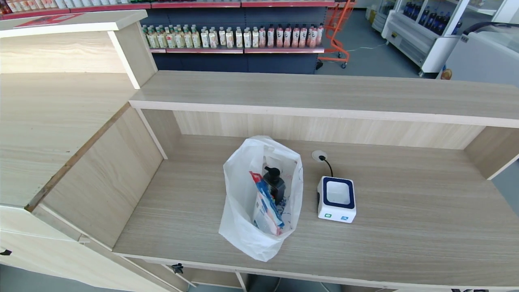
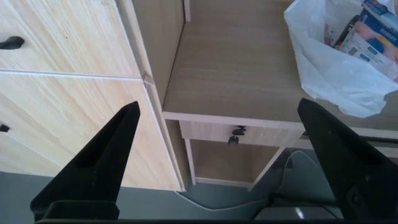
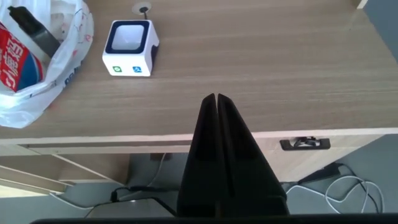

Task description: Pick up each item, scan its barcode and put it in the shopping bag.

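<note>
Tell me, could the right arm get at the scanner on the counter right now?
Probably yes. The right claw hangs by the front edge of the counter, with bare wood between it and the scanner; it is shut, though.

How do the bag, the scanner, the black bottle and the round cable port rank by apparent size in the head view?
1. bag
2. scanner
3. bottle: the part that shows looks smaller than the scanner, but the rest is hidden in the bag, so this rank is unsure
4. port
</note>
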